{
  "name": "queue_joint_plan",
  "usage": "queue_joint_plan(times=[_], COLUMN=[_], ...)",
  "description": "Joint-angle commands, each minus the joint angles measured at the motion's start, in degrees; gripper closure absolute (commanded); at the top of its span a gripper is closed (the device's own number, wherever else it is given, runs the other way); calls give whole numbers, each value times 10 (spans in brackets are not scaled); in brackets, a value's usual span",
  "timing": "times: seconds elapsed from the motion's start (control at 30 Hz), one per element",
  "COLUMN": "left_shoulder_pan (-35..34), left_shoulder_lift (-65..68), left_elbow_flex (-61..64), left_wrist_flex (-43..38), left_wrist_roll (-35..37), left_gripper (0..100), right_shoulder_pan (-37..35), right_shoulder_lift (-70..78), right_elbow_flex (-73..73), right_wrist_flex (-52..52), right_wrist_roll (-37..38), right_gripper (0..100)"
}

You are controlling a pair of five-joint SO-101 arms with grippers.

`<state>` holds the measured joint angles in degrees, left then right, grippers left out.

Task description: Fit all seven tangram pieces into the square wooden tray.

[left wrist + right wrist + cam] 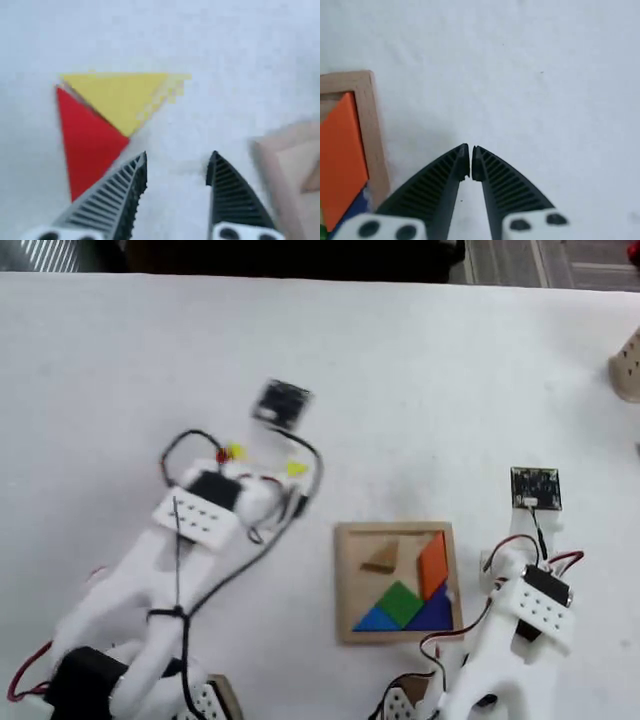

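On my overhead feed the tray [342,585] sits on the white table [450,370] between the two arms, nearer the right one. I count five pieces in it: a tan piece [380,558] toward the far left corner, an orange piece [432,565] along the right wall, a green piece [400,601] in the middle, a blue piece [375,620] at the near edge and a dark blue piece [437,612] in the near right corner.

The other two pieces lie out on the table, left of the tray and under the left arm's wrist. From that wrist camera I see the red triangle [87,137] and the yellow triangle [120,97] edge to edge, touching along one side. The left end effector [177,167] is released, its jaws spread wide with nothing between them. One finger [122,192] overlaps the red triangle's edge in the view, but I cannot tell whether it touches.

The right end effector [470,162] is clenched, tips together and empty, over bare table just beside the tray's right wall.
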<state>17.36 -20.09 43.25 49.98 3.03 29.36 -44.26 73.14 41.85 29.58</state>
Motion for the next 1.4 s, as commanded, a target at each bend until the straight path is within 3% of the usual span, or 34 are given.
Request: queue_joint_plan(times=[0.0,0.07,0.27,0.4,0.53,0.7,1.37], left_shoulder_pan=[-112,-141,-182,-181,-181,-181,-167], left_shoulder_lift=[-27,-26,-26,-26,-26,-26,-25], left_elbow_flex=[1,14,47,61,75,75,76], left_wrist_flex=[-24,-47,-108,-136,-163,-164,-163], left_wrist_roll=[25,25,25,25,25,25,25], left_gripper=[925,987,976,976,976,976,976], right_shoulder_pan=[-47,-81,-179,-263,-342,-407,-443], right_shoulder_lift=[-8,-9,-9,-9,-3,-3,-2], right_elbow_flex=[-9,-26,-121,-153,-150,-84,-24], right_wrist_flex=[0,35,175,216,195,86,-33], right_wrist_roll=[-4,-4,-4,-9,-46,-61,-8], right_gripper=[981,981,981,981,981,978,978])
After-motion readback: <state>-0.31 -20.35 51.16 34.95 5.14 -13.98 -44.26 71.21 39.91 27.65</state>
